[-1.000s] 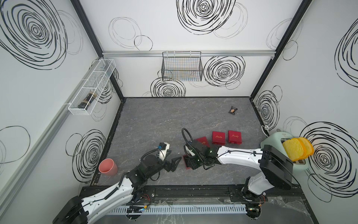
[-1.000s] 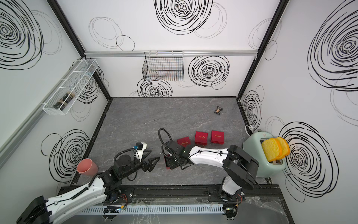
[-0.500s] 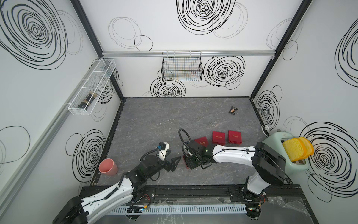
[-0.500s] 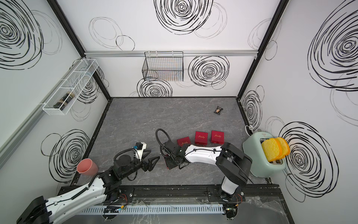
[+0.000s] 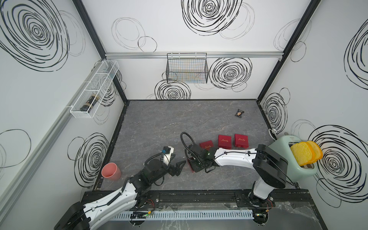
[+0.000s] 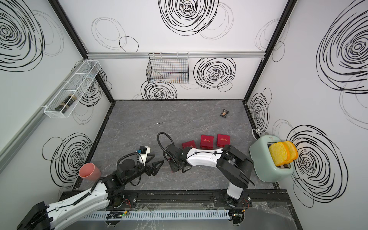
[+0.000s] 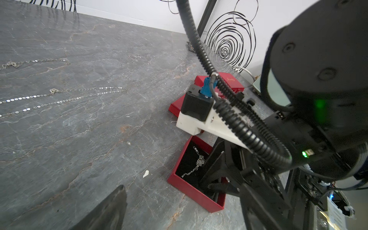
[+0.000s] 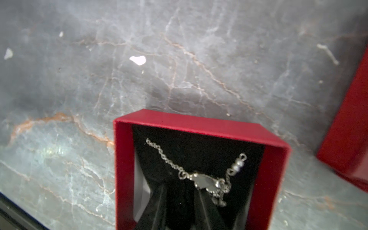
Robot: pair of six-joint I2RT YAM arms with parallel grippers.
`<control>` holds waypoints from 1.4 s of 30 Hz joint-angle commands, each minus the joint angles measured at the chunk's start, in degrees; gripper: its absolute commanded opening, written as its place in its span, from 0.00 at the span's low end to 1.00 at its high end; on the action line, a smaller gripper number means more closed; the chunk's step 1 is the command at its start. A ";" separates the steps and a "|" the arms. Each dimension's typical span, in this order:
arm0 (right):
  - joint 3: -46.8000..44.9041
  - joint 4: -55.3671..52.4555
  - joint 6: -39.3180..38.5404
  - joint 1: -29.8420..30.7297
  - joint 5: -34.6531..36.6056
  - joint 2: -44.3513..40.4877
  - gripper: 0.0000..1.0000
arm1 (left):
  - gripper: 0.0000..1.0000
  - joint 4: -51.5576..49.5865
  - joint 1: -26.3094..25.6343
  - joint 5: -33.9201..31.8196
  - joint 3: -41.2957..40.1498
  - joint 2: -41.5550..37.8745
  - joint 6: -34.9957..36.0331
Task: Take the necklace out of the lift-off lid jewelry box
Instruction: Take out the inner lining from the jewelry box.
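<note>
The lift-off lid jewelry box (image 5: 191, 169) (image 6: 172, 167) stands open near the table's front: red walls (image 8: 189, 119), black lining. A silver necklace (image 8: 201, 179) (image 7: 199, 161) with a winged pendant lies inside it. My right gripper (image 8: 181, 188) reaches down into the box. Its dark fingers stand a narrow gap apart, and the pendant rests at the tip of one. My left gripper (image 5: 180, 165) (image 6: 157, 167) hovers wide open just left of the box, holding nothing. Both of its fingers (image 7: 111, 209) show in the left wrist view.
The red lid (image 5: 206, 144) lies behind the box, with two closed red boxes (image 5: 224, 141) (image 5: 241, 140) to its right. Two other silver chains (image 7: 53, 91) (image 7: 12, 64) lie on the table farther back. A pink cup (image 5: 111, 171) stands front left, a toaster (image 5: 292, 159) at the right.
My right gripper has shifted slightly left over the open box and its jaws have narrowed. The left arm has stayed still.
</note>
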 commanded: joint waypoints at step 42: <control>-11.39 15.11 -6.13 -14.45 -37.62 -32.30 0.09 | 0.67 12.70 -10.06 1.79 1.81 3.62 5.88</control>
